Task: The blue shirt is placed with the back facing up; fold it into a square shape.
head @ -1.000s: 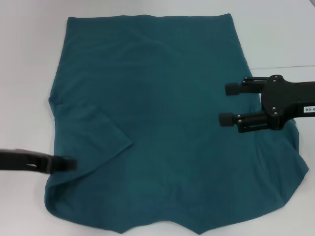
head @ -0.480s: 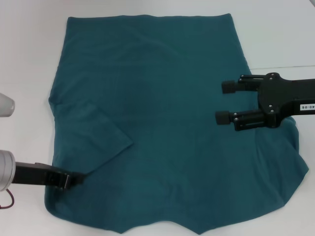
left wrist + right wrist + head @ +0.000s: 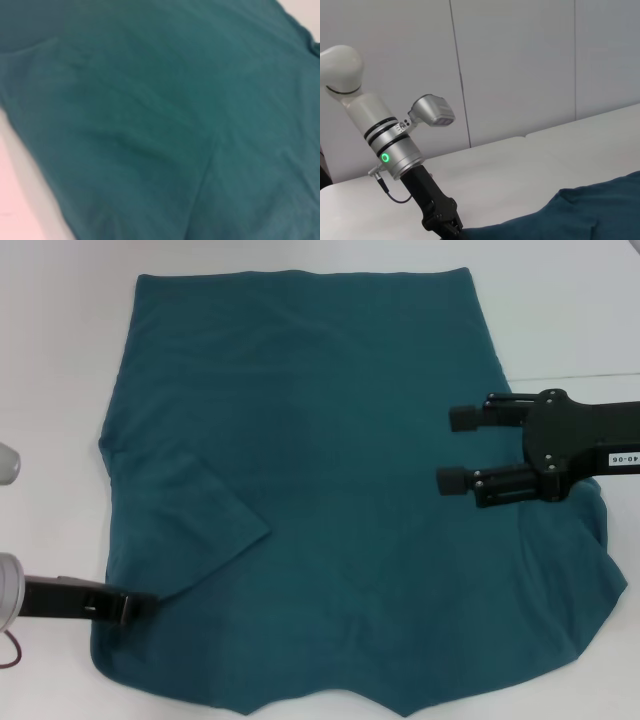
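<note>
Starting at the left of the head view, our left gripper lies low over the white tabletop, its tip at the near left edge of the blue shirt, just below the short sleeve that is folded inward over the body. Its fingers are closed, but we cannot tell whether they have any fabric pinched; the tip merges with the dark cloth there. Our left wrist view is filled almost wholly by the teal cloth, with a strip of tabletop along one side and soft creases running through the fabric.

Moving across, the shirt lies spread flat with its plain side up, covering most of the middle of the tabletop. Its straight hem is at the far side and its near edge curves shallowly inward between two points.

On the right, our right gripper hovers above the shirt's right portion, fingers spread well apart and holding nothing. Its wrist view looks across the tabletop to the left arm, whose gripper meets the shirt's edge.
</note>
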Motion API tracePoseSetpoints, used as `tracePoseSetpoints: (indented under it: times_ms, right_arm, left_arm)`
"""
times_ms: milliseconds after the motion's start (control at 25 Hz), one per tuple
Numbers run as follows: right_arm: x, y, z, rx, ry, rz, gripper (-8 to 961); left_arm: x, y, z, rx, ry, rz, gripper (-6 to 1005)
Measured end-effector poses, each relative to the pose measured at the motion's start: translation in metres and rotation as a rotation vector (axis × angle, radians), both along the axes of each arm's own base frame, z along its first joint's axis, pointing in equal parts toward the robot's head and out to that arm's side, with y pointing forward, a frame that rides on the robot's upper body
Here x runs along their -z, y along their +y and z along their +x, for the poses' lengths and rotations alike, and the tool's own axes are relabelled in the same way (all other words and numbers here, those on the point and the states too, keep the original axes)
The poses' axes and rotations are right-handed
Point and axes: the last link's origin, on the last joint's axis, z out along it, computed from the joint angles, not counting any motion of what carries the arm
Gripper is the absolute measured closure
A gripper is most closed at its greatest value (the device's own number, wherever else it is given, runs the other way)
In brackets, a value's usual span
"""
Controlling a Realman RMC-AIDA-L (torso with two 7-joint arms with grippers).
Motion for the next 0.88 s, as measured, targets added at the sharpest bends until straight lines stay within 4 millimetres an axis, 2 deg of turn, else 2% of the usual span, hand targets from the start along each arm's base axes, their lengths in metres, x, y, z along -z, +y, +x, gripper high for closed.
tracePoseSetpoints:
  times_ms: [880]
  right_arm:
    - [0.001, 0.0, -0.001, -0.001, -0.003, -0.01, 39]
  left_arm:
    - [-0.002, 0.002, -0.021, -0.065, 0.08, 0.049, 998]
